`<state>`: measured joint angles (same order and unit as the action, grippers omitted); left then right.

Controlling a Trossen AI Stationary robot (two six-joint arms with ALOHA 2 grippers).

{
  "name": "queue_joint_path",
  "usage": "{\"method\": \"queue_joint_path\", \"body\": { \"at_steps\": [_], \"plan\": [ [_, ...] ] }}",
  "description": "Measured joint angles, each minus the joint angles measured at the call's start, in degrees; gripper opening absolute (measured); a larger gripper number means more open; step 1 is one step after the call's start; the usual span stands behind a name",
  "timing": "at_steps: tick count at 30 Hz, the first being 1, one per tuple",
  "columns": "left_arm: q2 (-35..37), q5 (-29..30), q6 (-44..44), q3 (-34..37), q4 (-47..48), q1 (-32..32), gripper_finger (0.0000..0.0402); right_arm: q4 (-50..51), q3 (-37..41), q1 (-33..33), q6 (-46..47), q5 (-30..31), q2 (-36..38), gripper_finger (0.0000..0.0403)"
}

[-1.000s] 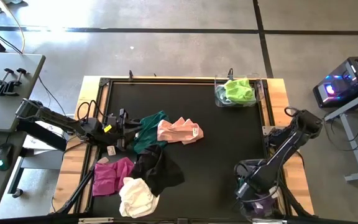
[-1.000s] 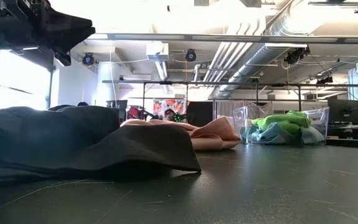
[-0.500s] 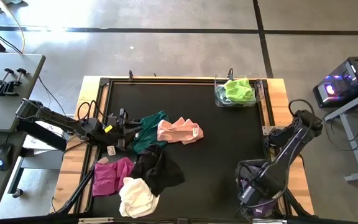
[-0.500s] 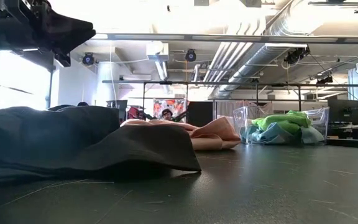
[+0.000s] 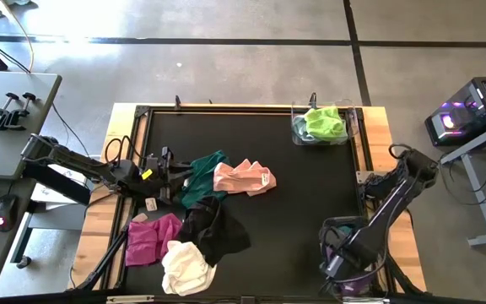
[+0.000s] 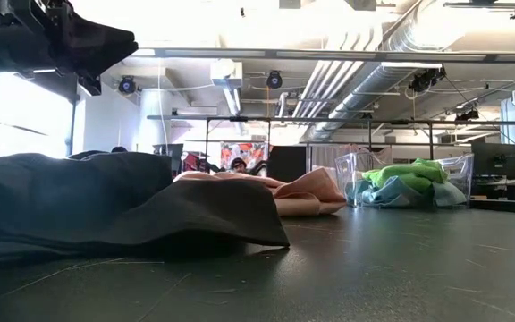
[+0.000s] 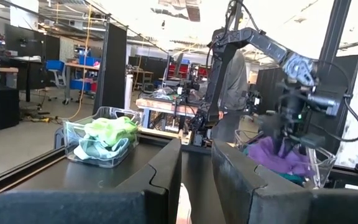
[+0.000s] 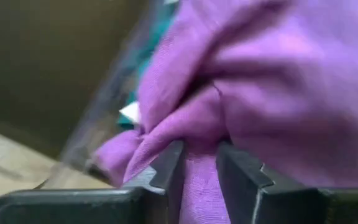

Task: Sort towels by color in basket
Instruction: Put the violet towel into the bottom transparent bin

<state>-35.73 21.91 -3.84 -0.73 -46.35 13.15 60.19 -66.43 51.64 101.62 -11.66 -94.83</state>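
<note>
Purple towel (image 8: pixel 272 81) sits in the near right basket (image 5: pixel 376 272) — right gripper (image 8: pixel 199 163) pinches a fold of it. Left gripper (image 7: pixel 195 167) waits narrowly open beside the teal towel (image 5: pixel 202 177).

- Black table top (image 5: pixel 294 194) on a pale wooden frame.
- Lying on it left of centre, bunched together: teal towel (image 5: pixel 205 173), peach-pink towel (image 5: pixel 245 177), black towel (image 5: pixel 213 228), magenta towel (image 5: pixel 150 239), cream towel (image 5: pixel 186 268).
- Standing on it: one clear basket (image 5: pixel 321 125) at the far right corner, another (image 5: pixel 353 262) at the near right.
</note>
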Motion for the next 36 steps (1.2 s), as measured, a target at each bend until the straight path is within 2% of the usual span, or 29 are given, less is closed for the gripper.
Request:
{"method": "queue_joint_path", "body": {
  "at_steps": [2, 5, 10, 16, 20, 24, 27, 31, 36],
  "plan": [
    [-0.01, -0.01, -0.02, 0.0, 0.08, 0.0, 0.0078, -3.79, 1.8, 0.0, -0.07, 0.01, 0.0, 0.0088],
    [0.0, -0.01, -0.02, 0.0, 0.09, 0.0, 0.0078, -3.25, 1.59, 0.22, -0.02, 1.38, 0.03, 0.0088],
    [0.0, 0.0, 0.0, 0.0, -0.31, 0.0, 0.0078, 1.47, -2.31, 1.06, 0.6, 6.74, 3.03, 0.0088],
    [-0.01, 1.33, -0.02, 0.0, -0.26, 0.0, 0.0078, 10.72, -8.34, 3.1, 5.62, 15.78, 6.54, 0.0088],
    [0.0, 1.33, -0.02, 0.0, -0.25, 0.0, 0.0078, 15.98, -9.34, 4.28, 10.28, 18.62, 6.54, 0.0088],
    [0.0, 1.33, -0.02, 0.0, -0.25, 0.0, 0.0078, 14.95, -5.81, 4.42, 13.17, 16.2, 6.45, 0.0088],
    [-0.01, 1.33, -0.02, 0.0, -0.23, 0.0, 0.0078, 10.16, -1.81, 4.26, 13.93, 11.8, 6.45, 0.0087],
    [-0.02, 1.31, -0.02, 0.0, -0.21, 0.0, 0.0078, 3.01, 3.63, 4.26, 15.45, 10.53, 6.44, 0.0087],
    [0.0, 1.29, 0.12, 0.0, -0.2, 0.0, 0.0078, 2.07, 5.37, 4.24, 15.41, 7.2, 6.92, 0.0101]
  ]
}}
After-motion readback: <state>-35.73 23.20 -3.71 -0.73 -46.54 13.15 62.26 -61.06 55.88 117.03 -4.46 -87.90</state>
